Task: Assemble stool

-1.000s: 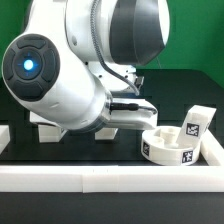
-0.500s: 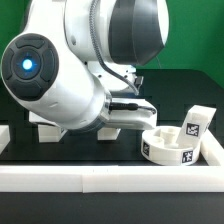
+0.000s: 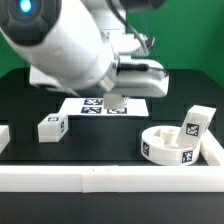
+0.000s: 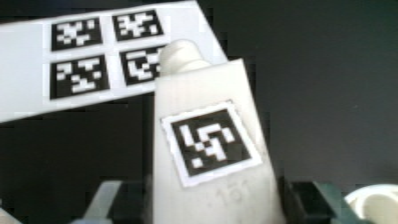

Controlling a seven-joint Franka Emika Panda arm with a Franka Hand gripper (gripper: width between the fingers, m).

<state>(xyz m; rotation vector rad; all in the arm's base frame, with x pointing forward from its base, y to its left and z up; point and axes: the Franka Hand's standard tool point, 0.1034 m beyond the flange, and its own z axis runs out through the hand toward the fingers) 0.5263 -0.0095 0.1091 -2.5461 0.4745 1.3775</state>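
Your pincer is clenched on one stool leg. In the wrist view its two fingers press the leg's sides, and the leg's square tag faces the camera. The leg's narrower end points toward the marker board.

In the exterior view you see this held leg hanging under the arm, over the near edge of the marker board. Whether its tip touches the board, you cannot tell.

The round seat lies flat on the black bench, toward the exterior view's right. Its recessed top faces up and a tag shows on its side wall. It sits in the corner made by the front rail and the side rail, close to both.

A second leg stands tilted at the seat's far right edge. Its foot is hidden by the seat's rim, so you cannot tell whether it rests in the recess or behind it.

A third leg lies alone on the bench toward the exterior view's left, well apart from the seat.
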